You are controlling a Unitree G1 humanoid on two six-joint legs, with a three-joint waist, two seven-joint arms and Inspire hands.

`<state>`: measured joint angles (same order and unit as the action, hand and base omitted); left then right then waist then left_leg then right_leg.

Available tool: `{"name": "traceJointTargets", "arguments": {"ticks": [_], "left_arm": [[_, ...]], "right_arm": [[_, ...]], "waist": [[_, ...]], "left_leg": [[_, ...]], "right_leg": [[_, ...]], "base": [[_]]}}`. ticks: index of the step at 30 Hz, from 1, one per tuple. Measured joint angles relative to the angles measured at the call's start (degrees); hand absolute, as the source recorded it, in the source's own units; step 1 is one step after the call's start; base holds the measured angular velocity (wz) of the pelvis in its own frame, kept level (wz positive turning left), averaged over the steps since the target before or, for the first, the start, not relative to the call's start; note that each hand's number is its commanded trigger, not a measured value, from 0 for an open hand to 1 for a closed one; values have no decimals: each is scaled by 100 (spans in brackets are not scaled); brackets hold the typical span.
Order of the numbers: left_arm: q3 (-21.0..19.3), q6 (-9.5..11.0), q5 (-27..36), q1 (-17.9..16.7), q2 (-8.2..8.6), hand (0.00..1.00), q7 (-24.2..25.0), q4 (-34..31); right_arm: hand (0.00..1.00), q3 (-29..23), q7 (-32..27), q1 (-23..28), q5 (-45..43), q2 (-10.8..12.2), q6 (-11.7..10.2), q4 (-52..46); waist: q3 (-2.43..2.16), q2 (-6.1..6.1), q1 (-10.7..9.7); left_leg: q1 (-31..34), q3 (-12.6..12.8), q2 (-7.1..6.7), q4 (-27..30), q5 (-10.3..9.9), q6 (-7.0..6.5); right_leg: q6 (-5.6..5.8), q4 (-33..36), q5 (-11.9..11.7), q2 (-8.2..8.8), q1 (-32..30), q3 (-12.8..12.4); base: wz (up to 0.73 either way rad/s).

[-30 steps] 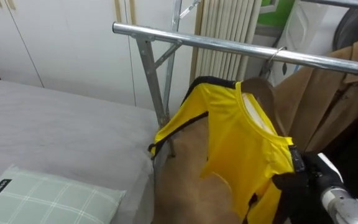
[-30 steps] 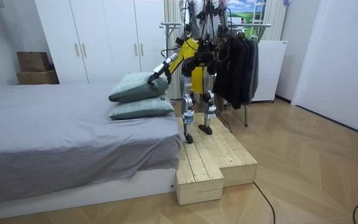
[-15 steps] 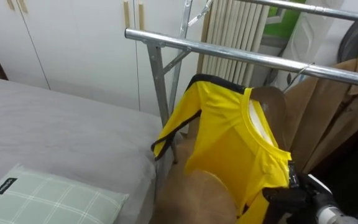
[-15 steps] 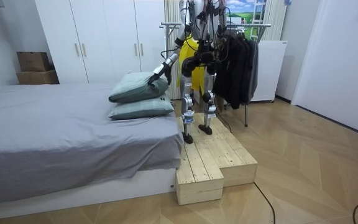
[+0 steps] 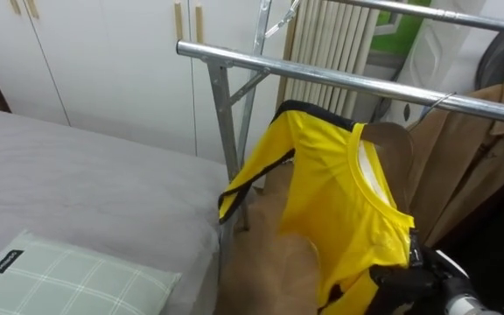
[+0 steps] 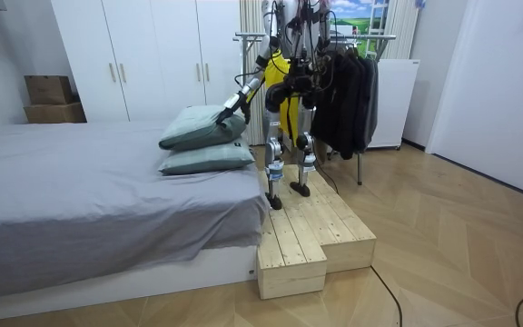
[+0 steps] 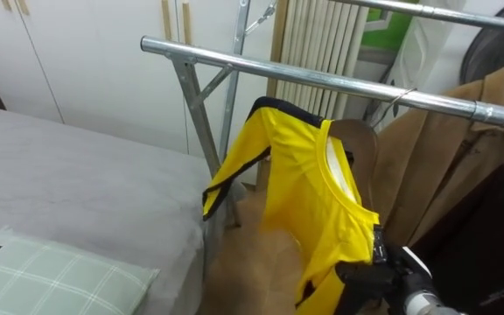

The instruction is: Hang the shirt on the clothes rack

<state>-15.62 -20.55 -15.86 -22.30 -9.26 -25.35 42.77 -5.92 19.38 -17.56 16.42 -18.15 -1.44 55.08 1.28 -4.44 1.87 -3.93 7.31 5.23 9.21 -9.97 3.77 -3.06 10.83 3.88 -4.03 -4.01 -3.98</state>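
Observation:
A yellow shirt [image 5: 339,192] with black trim hangs tilted just below the metal rail [image 5: 322,74] of a clothes rack, with its collar up by the rail. My right hand [image 5: 407,282] is at the lower right, its dark fingers curled round the shirt's lower shoulder. The shirt hides its hanger, and I cannot tell whether a hook sits on the rail. In the room view I stand on a wooden platform [image 6: 307,236] facing the rack, with my left hand [image 6: 223,111] stretched out over the pillows.
Brown coats [image 5: 471,157] and dark clothes [image 6: 352,100] hang on the rail to the right of the shirt. A grey bed [image 5: 77,184] with a checked pillow [image 5: 68,280] lies to my left. White wardrobe doors [image 5: 103,52] and a radiator [image 5: 331,35] stand behind the rack.
The view tilted up a little during the first half second. Since then the yellow shirt has shifted slightly right under the rail, still in my right hand.

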Motion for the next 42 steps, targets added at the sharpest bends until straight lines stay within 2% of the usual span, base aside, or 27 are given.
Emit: {"name": "traceJointTargets", "arguments": {"ticks": [15,16,42], "left_arm": [[0,0,0,0,-17,0,-2,0],[0,0,0,0,-17,0,-2,0],[-7,1,4,-1,-21,0,-50,17]], "right_arm": [[100,5,-14,-16,0,-3,-9,50],[0,5,-39,-16,-1,-3,-9,49],[0,12,-312,-23,206,2,-44,126]], "waist": [[-3,-18,3],[-3,-18,3],[7,-7,7]], "left_leg": [[-1,0,1,6,2,-2],[-1,0,1,6,1,-2],[-44,8,0,6,-6,10]], "right_leg": [[2,2,1,-1,1,-6],[2,2,1,-1,1,-6],[29,0,18,-6,45,-28]], "base": [[0],[0],[0]]}}
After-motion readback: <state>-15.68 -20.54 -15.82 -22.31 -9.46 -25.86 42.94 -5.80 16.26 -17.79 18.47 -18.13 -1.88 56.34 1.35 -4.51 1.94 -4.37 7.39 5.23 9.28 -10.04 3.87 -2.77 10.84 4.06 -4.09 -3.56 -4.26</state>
